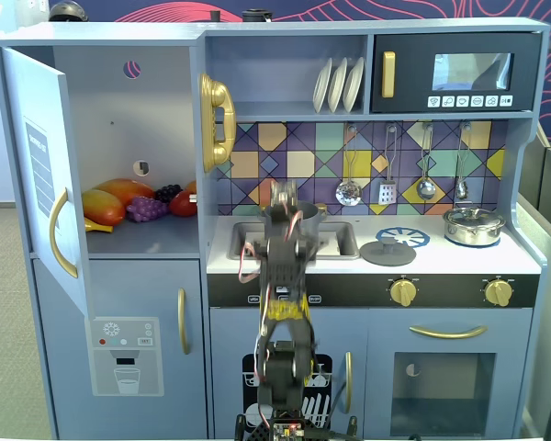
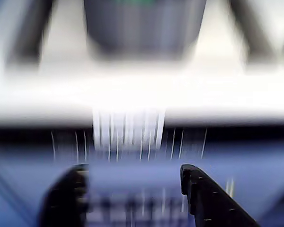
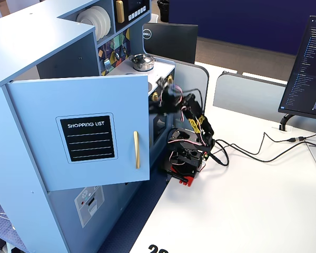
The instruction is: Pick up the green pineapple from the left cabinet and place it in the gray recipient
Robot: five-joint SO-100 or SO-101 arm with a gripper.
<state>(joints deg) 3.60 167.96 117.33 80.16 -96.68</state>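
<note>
Left cabinet (image 1: 119, 138) door swung open; on its shelf: orange mango-like fruit (image 1: 110, 200), purple grape bunch (image 1: 147, 209), red fruit (image 1: 184, 203). Green pineapple not clearly visible; faint green smear at top of dark gray pot (image 2: 144, 23) in blurred wrist view. Jaws (image 2: 132, 189) open, empty, spread apart, in front of sink (image 1: 335, 241). Arm base (image 3: 185, 158) on white desk (image 3: 253, 200).
</note>
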